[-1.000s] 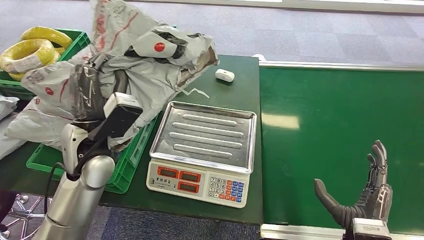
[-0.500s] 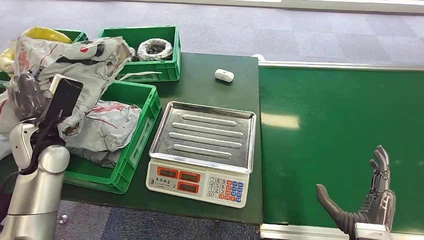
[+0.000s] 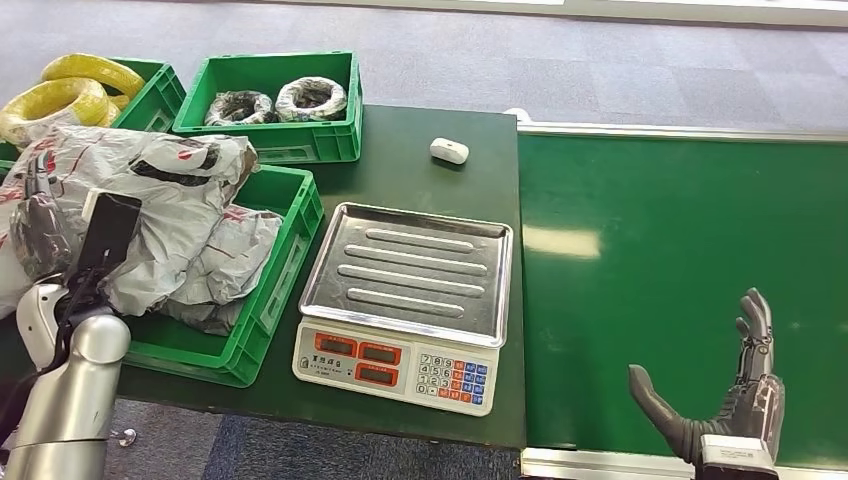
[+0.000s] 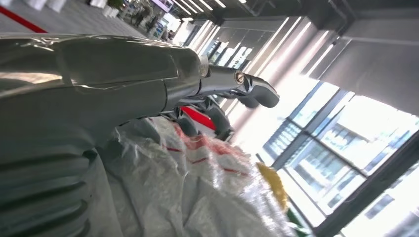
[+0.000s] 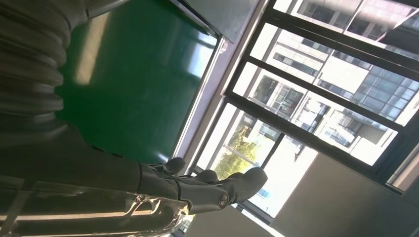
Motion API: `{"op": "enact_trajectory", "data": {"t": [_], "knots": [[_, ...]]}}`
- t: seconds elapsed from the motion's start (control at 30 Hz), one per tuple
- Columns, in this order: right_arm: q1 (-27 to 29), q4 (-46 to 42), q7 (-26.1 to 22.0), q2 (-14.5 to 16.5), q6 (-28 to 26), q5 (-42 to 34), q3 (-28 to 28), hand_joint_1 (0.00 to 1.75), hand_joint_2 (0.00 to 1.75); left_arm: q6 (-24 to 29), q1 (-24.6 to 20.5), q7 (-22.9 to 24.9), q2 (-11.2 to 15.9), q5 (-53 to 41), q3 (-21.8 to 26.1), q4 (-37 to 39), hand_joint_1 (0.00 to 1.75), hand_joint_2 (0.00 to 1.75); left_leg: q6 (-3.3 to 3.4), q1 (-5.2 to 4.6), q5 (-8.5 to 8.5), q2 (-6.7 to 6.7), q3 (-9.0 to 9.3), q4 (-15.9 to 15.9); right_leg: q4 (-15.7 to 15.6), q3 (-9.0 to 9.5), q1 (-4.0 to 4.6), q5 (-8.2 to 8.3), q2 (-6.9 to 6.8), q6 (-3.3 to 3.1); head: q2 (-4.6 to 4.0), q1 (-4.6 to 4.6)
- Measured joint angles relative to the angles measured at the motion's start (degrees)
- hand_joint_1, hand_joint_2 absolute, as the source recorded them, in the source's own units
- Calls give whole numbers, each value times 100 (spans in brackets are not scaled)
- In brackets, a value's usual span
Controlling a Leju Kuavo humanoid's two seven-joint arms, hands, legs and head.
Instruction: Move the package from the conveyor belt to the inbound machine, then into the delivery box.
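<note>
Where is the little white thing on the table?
In the head view, the little white thing lies on the dark green table, behind the scale and beside the edge of the conveyor belt.

A grey package (image 3: 150,215) with red and black markings is lying against the dark fingers (image 3: 35,215) of the left hand; green crates (image 3: 285,235) are sitting beyond them, yellow coils (image 3: 65,90) in one of those. A silver scale (image 3: 405,290) is showing red displays; the belt (image 3: 680,280) by the right hand's black fingers (image 3: 755,335) is green
</note>
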Motion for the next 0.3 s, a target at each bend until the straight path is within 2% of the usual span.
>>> {"op": "enact_trajectory", "data": {"t": [0.13,0.3], "knots": [[53,-2,31,98,51,119,-33,0,175,376,95,-545,-230,457,-38,-465,0,175,0,0,0,1,-1,0,0,0,0,0,0,0,0,1],[136,-1,32,149,46,213,-82,0,175,414,266,-887,-411,1122,-163,-1118,0,175,0,-1,-1,0,-1,0,-2,0,-1,0,0,0,0,0]]}}
